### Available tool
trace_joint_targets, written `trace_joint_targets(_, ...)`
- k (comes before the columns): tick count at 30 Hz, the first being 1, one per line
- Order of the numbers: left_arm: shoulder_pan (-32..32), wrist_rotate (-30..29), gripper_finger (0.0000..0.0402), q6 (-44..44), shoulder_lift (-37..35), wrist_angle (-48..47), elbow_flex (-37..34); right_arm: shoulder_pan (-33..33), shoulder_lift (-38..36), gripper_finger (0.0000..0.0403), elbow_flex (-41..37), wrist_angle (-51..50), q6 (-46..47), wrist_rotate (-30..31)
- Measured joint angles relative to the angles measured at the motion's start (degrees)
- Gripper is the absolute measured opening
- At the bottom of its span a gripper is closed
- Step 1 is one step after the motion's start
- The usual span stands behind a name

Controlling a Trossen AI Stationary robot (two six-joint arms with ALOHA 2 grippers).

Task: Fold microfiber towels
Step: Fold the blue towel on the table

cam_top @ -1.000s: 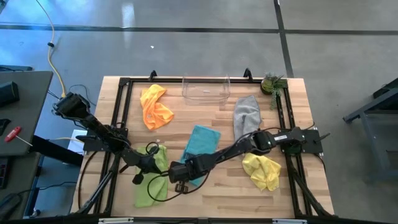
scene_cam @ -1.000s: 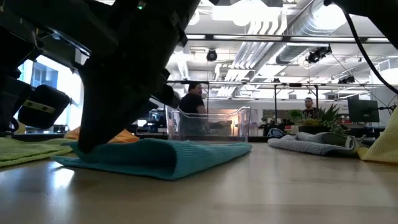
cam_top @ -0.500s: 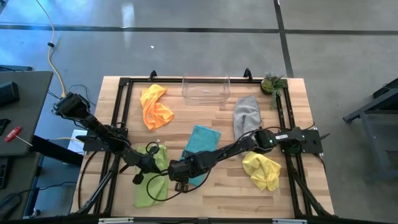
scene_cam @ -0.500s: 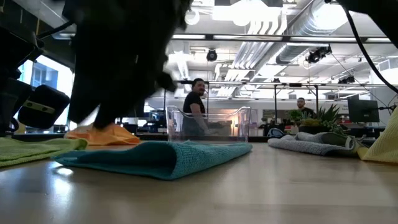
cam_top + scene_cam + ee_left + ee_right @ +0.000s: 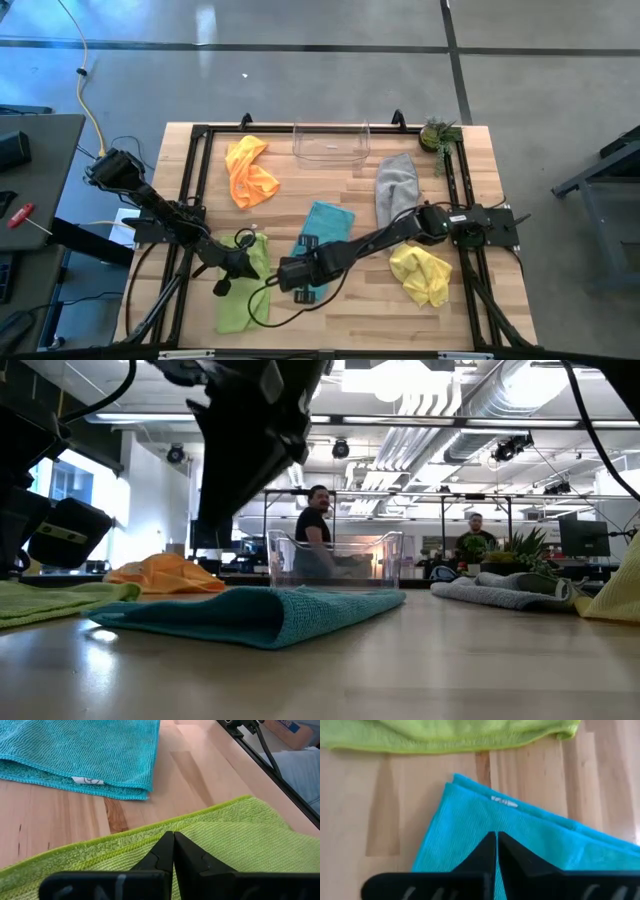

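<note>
The right gripper [image 5: 291, 275], fingers clenched on nothing, hovers over the folded teal towel [image 5: 325, 228]. The left gripper [image 5: 237, 262], likewise clenched, seemingly rests on the lime green towel [image 5: 243, 296]. That one probably comes next, needing a corner grasp.

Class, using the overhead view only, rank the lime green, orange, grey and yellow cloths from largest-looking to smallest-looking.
1. Lime green cloth, though an arm covers part of it.
2. Orange cloth, grey cloth and yellow cloth look about alike; all are crumpled, so no ranking among them.

towels: orange [image 5: 249, 171] | teal [image 5: 324, 229] | grey [image 5: 396, 186] | yellow [image 5: 422, 273] | lime green [image 5: 243, 290]
</note>
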Motion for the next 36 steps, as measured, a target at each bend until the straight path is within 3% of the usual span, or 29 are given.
trace_joint_targets(11,0.02,0.09,0.0000,-0.04,0.00,0.02,0.03,0.35,-3.98,0.0001,-13.12,16.44,-1.28,-1.16)
trace_joint_targets(26,1.92,0.15,0.0002,1.30,0.00,-3.64,4.25,-4.66,-29.89,0.0000,-62.83,73.40,-0.87,-0.01)
trace_joint_targets(30,1.99,0.96,0.0020,3.99,0.00,-9.26,7.80,-6.27,-31.56,0.0000,-68.70,77.76,0.39,1.02)
trace_joint_targets(36,1.95,0.98,0.0075,7.87,0.00,-20.17,14.33,-6.95,-31.69,0.0000,-69.97,78.17,-1.04,0.94)
